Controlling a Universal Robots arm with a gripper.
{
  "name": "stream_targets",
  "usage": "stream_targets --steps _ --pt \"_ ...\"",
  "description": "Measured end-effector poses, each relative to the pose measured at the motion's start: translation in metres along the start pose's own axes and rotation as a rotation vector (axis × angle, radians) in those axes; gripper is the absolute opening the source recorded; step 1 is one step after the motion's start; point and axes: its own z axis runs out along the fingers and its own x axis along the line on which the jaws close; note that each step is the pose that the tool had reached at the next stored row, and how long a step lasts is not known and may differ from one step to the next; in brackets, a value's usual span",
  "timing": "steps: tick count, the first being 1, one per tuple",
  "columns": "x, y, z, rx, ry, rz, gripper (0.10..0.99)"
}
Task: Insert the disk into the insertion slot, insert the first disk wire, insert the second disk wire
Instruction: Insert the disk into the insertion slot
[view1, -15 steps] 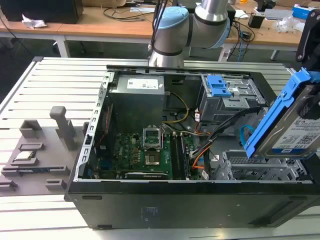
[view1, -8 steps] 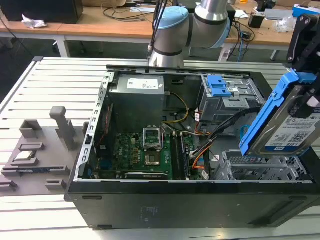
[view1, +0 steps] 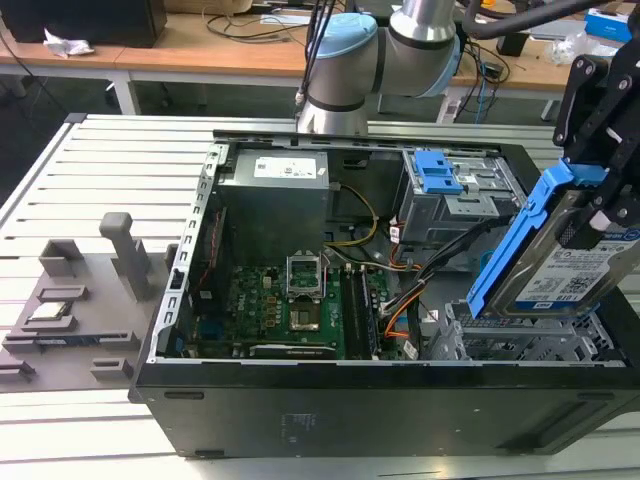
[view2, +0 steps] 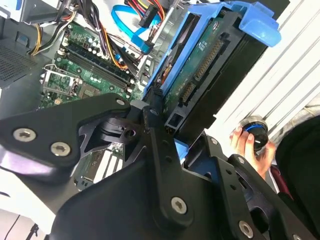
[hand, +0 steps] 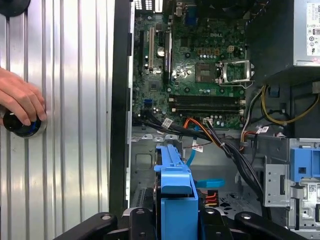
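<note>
My gripper is shut on the disk, a grey drive with a white label in a bright blue caddy. I hold it tilted, its low end just above the insertion slot, the silver perforated cage at the case's front corner on the exterior view's right. In the second wrist view black fingers clamp the disk. The first disk wire, orange, red and black with a black plug, and the second disk wire, a blue looped cable, lie loose beside the cage.
The open black case lies on a slatted metal table, its green motherboard exposed. A grey bay with a blue latch sits behind the cage. A person's hand rests on a round knob beside the case.
</note>
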Motion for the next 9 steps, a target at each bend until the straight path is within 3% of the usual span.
stream_targets --steps 5,9 --pt "-0.0010 -0.0003 0.0084 0.000 -0.0001 0.002 0.365" --pt "-0.0032 0.0002 0.0110 0.000 -0.0001 0.003 0.365"
